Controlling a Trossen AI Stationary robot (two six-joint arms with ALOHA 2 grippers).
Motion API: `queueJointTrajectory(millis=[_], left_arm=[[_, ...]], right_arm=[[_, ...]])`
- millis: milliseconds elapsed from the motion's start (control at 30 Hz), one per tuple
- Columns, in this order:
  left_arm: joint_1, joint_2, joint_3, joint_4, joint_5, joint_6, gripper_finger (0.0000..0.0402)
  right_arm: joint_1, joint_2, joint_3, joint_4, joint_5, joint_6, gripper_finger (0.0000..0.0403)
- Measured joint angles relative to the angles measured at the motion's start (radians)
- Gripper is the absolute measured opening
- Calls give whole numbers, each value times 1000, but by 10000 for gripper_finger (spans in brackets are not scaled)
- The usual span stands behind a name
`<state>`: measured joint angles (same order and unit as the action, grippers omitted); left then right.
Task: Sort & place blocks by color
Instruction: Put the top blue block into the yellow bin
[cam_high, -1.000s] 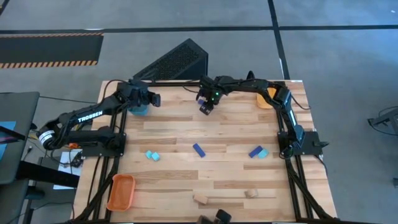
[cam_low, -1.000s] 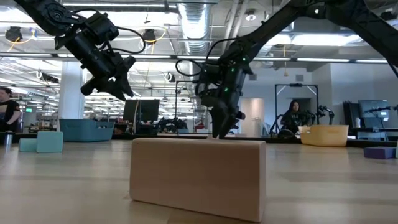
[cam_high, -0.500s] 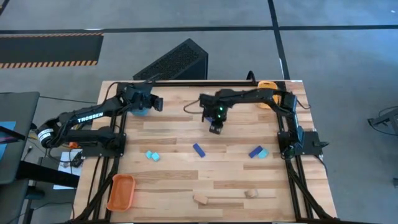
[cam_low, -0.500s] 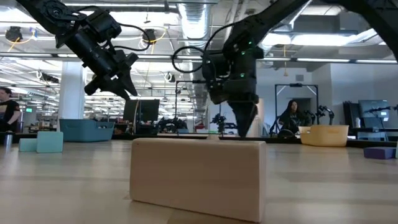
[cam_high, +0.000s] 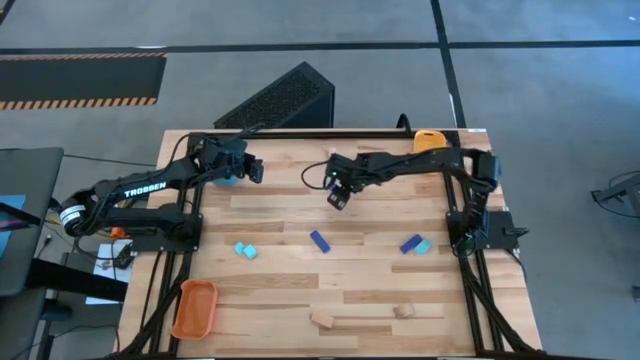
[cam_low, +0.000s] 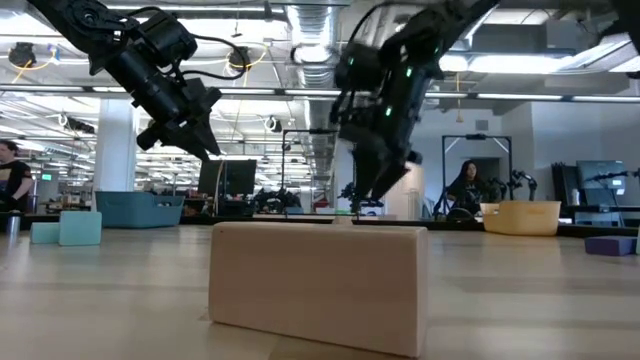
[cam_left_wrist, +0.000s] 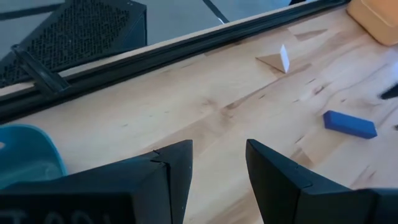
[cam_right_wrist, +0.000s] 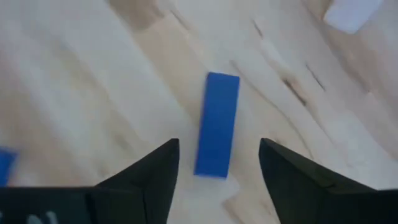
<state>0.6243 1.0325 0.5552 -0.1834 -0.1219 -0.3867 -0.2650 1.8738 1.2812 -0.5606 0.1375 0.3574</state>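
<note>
Right tool (cam_high: 338, 198) hangs above the bench (cam_high: 300, 300) centre on an outstretched arm, fingers spread wide and empty, pointing down toward a dark blue block (cam_high: 320, 241) lying flat just beyond it. Half a second ago it sat slightly farther right and lower. Left tool (cam_high: 252, 168) is raised near the teal tray (cam_high: 226, 180), part-open, holding nothing, position unchanged. Remaining blocks lie scattered across the bench.

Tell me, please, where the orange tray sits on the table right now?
In the high view the orange tray lies at the table's lower left corner, below the light cyan blocks.
</note>
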Motion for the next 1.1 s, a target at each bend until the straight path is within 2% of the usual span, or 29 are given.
queueJointTrajectory(millis=[167,333,433,533,667,867,933,1033,1100], left_arm=[[0,0,0,-1,-3,6,134],[0,0,0,-7,-3,13,135],[0,0,0,-9,-3,13,135],[-1,0,-1,-10,-2,13,135],[-1,0,-1,-19,7,-4,135],[-2,0,-1,-39,12,-70,134],[-2,0,-1,-37,13,-78,134],[-10,0,-1,-24,12,-85,134],[-23,0,-1,-16,12,-106,134]], right_arm=[[-12,104,8,-23,-8,65,258],[-9,136,15,-25,-6,88,244],[-10,134,15,-35,-7,89,216],[-17,111,10,-93,-7,65,158],[-46,28,5,-227,-19,-24,71],[-130,-169,8,-350,24,-87,71],[-181,-232,-2,-381,99,-83,71],[-266,-322,-81,-430,279,-13,73],[-340,-375,-165,-430,308,36,75]])
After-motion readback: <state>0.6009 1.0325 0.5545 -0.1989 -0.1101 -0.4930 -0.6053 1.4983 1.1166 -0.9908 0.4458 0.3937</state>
